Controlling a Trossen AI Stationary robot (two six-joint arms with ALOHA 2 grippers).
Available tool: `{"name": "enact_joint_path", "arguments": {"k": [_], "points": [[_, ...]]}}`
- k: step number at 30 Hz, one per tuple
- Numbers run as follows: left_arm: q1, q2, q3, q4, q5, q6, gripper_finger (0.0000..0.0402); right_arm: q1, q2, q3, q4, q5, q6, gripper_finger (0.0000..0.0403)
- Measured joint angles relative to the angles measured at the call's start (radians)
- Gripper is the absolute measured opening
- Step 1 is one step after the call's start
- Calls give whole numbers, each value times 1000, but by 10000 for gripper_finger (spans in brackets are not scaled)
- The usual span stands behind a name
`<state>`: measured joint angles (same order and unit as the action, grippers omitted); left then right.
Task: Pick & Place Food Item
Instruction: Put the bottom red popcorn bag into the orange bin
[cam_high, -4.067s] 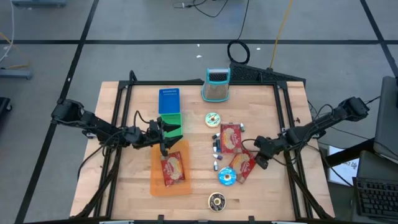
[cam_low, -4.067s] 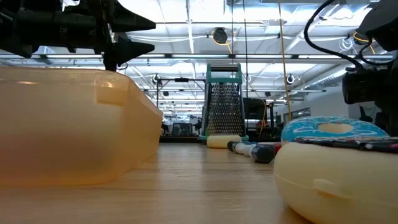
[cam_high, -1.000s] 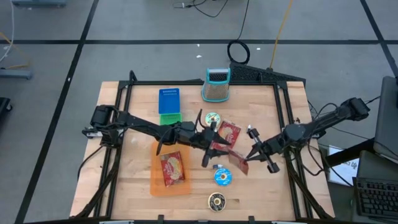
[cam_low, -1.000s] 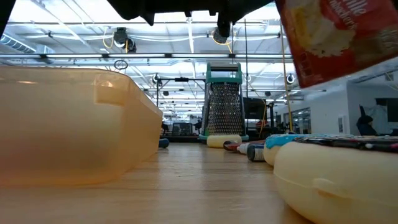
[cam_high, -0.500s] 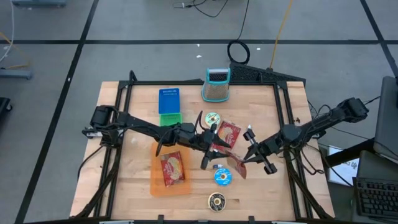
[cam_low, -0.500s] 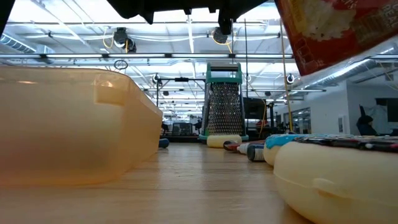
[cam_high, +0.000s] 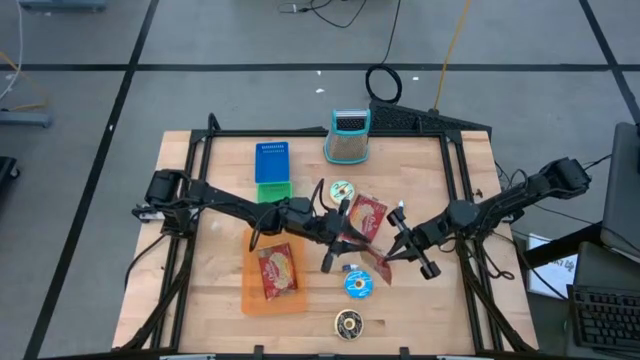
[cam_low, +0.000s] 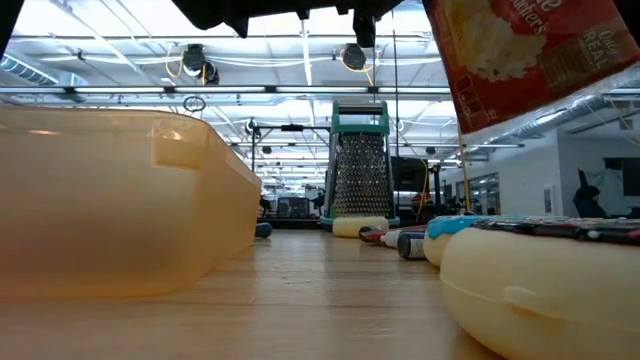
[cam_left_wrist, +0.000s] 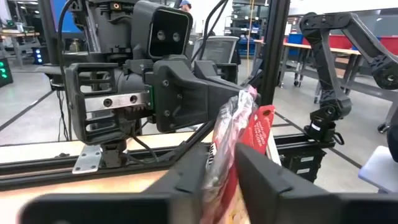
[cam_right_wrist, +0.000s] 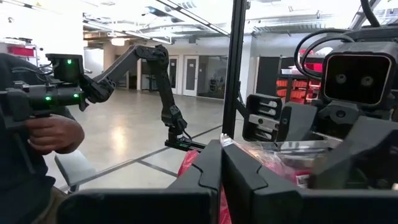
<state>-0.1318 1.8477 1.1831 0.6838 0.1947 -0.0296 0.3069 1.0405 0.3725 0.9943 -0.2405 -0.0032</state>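
Observation:
A red snack bag hangs in the air over the table's middle right, between my two grippers; the low view shows it high up. My left gripper reaches in from the table's left and is closing on the bag. My right gripper comes from the right and is shut on it. An orange tray lies at the front left with another red packet flat in it. A further red packet lies flat on the wood. My left gripper has the bag between its two closing fingers, which lie level and come from the table's left. The bag is lifted clear of the table. My right gripper pinches the bag's crumpled end between its shut fingers, coming from the table's right and slanting slightly upward. The bag is clear of the table, and its red body hangs below the fingers.
A metal grater stands at the far edge, with a blue box and a green block to its left. A blue ring-shaped item, two round pieces and small markers lie around the middle. A person's hand shows beyond the table.
My right gripper has carried the bag a little toward the table's left and tipped it, so the bag now sits nearer my left gripper. My left gripper has reached in toward the table's middle and its fingers are closing on the bag.

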Motion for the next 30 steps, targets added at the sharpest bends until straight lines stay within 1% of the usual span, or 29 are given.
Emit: {"name": "enact_joint_path", "arguments": {"k": [2, 3, 7, 9, 10, 12, 17, 19, 22, 25, 28, 30], "points": [[0, 0, 0, 0, 1, 0, 28, 0, 0, 0, 0, 0, 0, 0], [0, 0, 0, 0, 3, -1, 15, 0, 0, 0, 0, 1, 0, 0], [-3, -3, 0, -1, 4, -9, 6, 0, 0, 0, 0, 4, 1, 0], [-10, -28, -2, -36, 4, -12, 3, 0, -2, 0, -4, 23, 25, 4], [-15, -47, -2, -55, -5, -17, 3, 0, -5, 0, -5, 38, 41, 7], [-31, -98, -2, -137, -57, -18, 2, 0, -22, 0, -35, 81, 49, 16], [-97, -245, -2, -396, -285, -23, 1, 0, -99, 0, -174, 207, 16, 48], [-138, -299, -2, -459, -386, -49, 1, 0, -139, 0, -231, 269, 0, 65], [-224, -375, -4, -570, -577, -94, 1, 0, -193, 0, -307, 345, -26, 87], [-322, -433, -25, -669, -789, -174, 1, 0, -240, 0, -369, 381, -55, 104], [-424, -467, -45, -732, -990, -296, 1, 0, -265, 0, -395, 402, -88, 115], [-489, -478, -63, -774, -1105, -389, 1, -1, -269, 0, -391, 402, -107, 119]]}}
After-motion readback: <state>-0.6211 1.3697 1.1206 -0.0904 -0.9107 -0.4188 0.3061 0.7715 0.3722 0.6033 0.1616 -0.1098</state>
